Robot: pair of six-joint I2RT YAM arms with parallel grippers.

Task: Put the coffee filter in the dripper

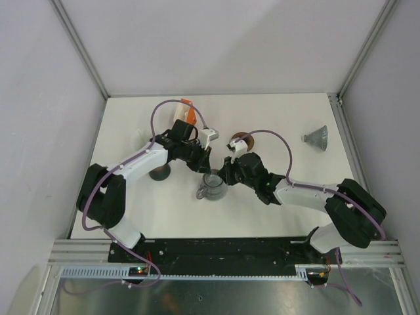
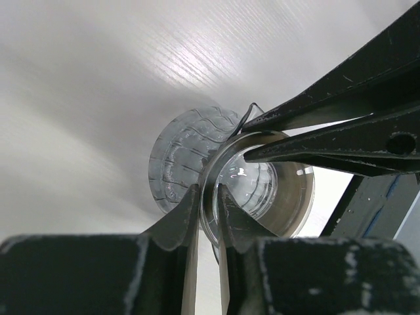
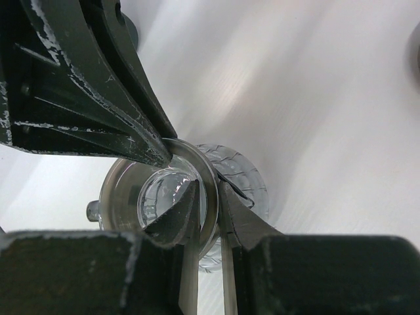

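Observation:
A clear glass dripper point(image 1: 213, 188) with a small handle stands mid-table. Both grippers hold its rim, one finger inside and one outside. My left gripper point(image 1: 204, 167) is shut on the back-left part of the rim; in the left wrist view point(image 2: 209, 200) the glass point(image 2: 262, 187) sits between its fingers, and the right gripper's fingers point(image 2: 308, 141) come in from the right. My right gripper point(image 1: 225, 176) is shut on the right part of the rim, seen in the right wrist view point(image 3: 209, 197) on the glass point(image 3: 125, 190). A metal cone coffee filter point(image 1: 316, 138) lies on its side at the back right, apart from both.
A brown round object point(image 1: 241, 138) lies behind the right wrist. An orange and white item point(image 1: 187, 111) stands at the back. A dark round base point(image 1: 159, 174) sits under the left forearm. Grey walls enclose the white table point(image 1: 275, 118) on three sides.

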